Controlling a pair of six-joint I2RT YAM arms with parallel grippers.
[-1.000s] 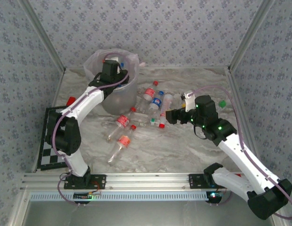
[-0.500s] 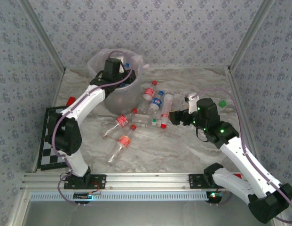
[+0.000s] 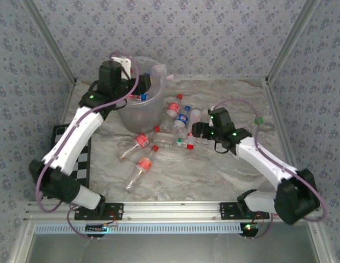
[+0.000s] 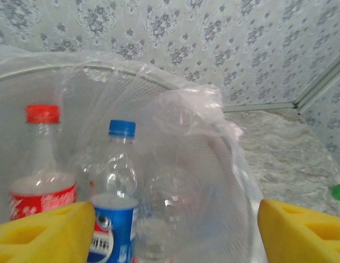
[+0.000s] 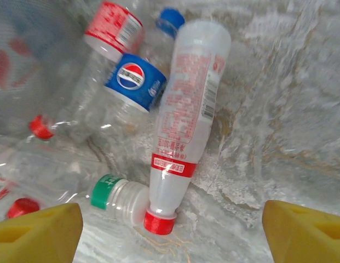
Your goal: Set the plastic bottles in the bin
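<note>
Since both claws are spread wide with nothing between their fingers, neither carries anything. The left gripper (image 4: 172,233) hangs over the bin (image 4: 104,68), where a red-capped bottle (image 4: 42,159) and a blue-capped bottle (image 4: 116,208) stand inside. The right gripper (image 5: 170,233) hovers above a white bottle (image 5: 183,126) lying among the loose bottles (image 3: 141,164) on the table (image 3: 224,175), seemingly lined up to grab it.

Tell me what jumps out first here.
The translucent bin at back left, holding a red-capped bottle and a blue-capped bottle, with the left gripper open over it. Mid-table lies a scatter of clear bottles; the right gripper hangs open over a white red-capped bottle.
</note>
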